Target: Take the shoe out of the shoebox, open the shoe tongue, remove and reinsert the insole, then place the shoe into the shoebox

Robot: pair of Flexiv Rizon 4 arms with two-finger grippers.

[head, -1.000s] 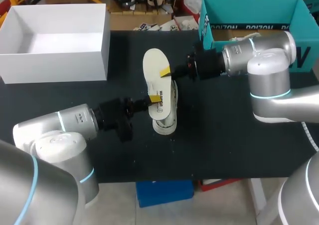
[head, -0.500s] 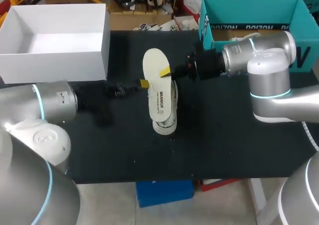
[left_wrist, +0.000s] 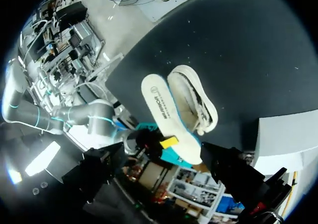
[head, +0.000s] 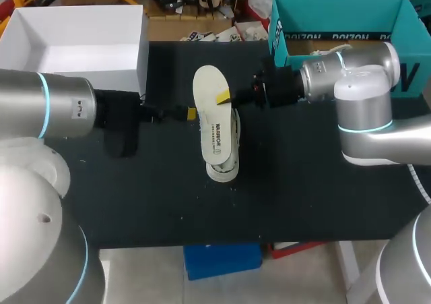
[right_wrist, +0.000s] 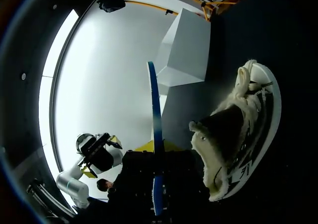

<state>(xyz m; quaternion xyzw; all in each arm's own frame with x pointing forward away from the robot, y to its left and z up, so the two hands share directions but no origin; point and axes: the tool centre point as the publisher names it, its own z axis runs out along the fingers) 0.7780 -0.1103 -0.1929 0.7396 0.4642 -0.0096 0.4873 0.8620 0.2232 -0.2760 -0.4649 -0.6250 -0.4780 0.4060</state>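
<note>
A white insole (head: 212, 115) with a blue underside stands tilted over the white shoe (head: 222, 168), which lies on the black table. My right gripper (head: 223, 97) is shut on the insole's edge near its upper end. My left gripper (head: 190, 113) is open just left of the insole and touches nothing. In the left wrist view its dark fingers (left_wrist: 228, 169) stand wide apart, with the insole (left_wrist: 161, 110) and shoe (left_wrist: 194, 100) ahead of them. The right wrist view shows the insole (right_wrist: 155, 114) edge-on between its fingers, beside the shoe (right_wrist: 233, 134).
The white shoebox (head: 74, 81) stands open at the back left, close behind my left arm. A teal box (head: 337, 11) sits at the back right behind my right arm. Bare black table lies in front of the shoe.
My left gripper let go of the insole's lower part, opened wide and drew back to the left. The right gripper and the insole stayed put.
</note>
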